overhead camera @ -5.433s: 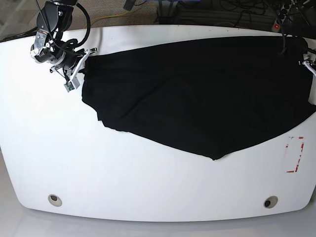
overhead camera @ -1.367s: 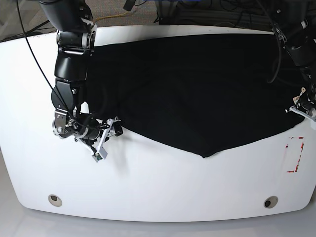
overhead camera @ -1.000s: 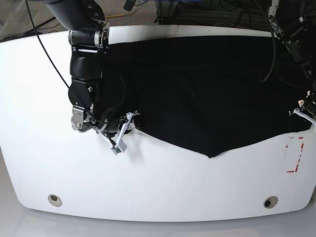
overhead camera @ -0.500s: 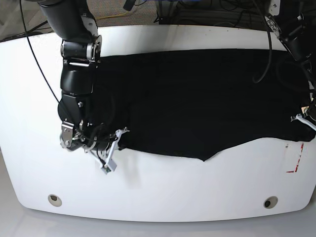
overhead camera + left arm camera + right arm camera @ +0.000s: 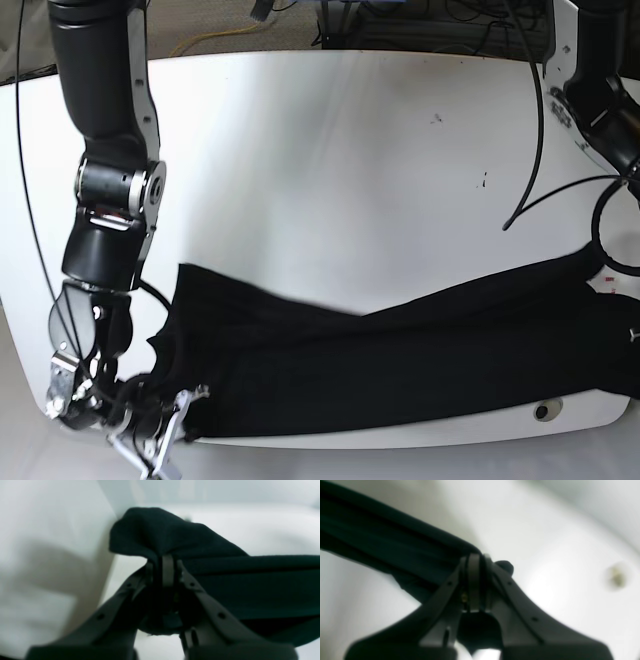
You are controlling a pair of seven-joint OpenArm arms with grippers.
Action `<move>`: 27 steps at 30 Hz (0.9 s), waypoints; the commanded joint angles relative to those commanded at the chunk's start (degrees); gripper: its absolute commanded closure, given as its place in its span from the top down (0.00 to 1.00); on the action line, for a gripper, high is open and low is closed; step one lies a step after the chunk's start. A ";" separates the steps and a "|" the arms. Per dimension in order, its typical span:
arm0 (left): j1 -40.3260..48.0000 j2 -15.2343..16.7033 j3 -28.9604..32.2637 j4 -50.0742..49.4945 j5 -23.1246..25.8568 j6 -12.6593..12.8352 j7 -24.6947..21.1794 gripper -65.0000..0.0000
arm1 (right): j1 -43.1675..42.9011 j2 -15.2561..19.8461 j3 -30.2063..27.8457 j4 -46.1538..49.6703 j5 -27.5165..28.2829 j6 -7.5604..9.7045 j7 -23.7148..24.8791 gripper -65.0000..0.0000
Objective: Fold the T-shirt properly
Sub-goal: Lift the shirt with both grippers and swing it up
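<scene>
The black T-shirt (image 5: 400, 360) is held up as a long, wrinkled band above the near edge of the white table (image 5: 350, 150). My right gripper (image 5: 183, 415) is at the band's left end near the table's front corner. The right wrist view shows it (image 5: 475, 562) shut on a fold of the T-shirt (image 5: 382, 540). In the left wrist view my left gripper (image 5: 167, 563) is shut on a bunched corner of the T-shirt (image 5: 250, 580). In the base view that gripper is cut off by the right edge, where the cloth's right end runs out of frame.
A round hole (image 5: 543, 410) in the table sits just below the shirt's hem at the front right, and another hole (image 5: 616, 577) shows in the right wrist view. A red-and-white marker (image 5: 608, 281) peeks out beside the cloth. Cables lie behind the table.
Both grippers have pulled the T-shirt toward the near edge. The cloth has slid off the far half of the table and is now held in the air over the front.
</scene>
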 joint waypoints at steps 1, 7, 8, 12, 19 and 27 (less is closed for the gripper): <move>-2.37 0.00 0.00 0.18 0.00 0.00 0.53 0.00 | 2.29 0.00 -0.09 0.00 0.00 0.00 -0.70 0.00; -13.54 -3.87 6.24 -0.18 0.09 0.00 1.58 0.00 | 11.11 0.00 -0.09 0.00 0.00 0.00 -4.92 0.00; -14.24 -3.96 6.95 -0.18 -0.09 0.00 1.58 0.00 | 11.11 0.00 -0.09 0.00 0.00 0.00 -5.45 0.00; -14.24 -3.87 7.38 0.26 -0.26 0.00 1.67 0.00 | 11.11 0.00 0.18 0.00 0.00 0.00 -7.82 0.00; -6.24 -3.69 7.12 0.53 -0.53 -0.44 1.93 0.00 | -0.62 1.14 0.53 12.40 2.29 0.00 -11.78 0.00; 13.36 -1.93 6.15 7.74 -0.44 -7.47 1.93 0.00 | -24.35 2.29 2.02 28.04 7.21 0.00 -12.40 0.00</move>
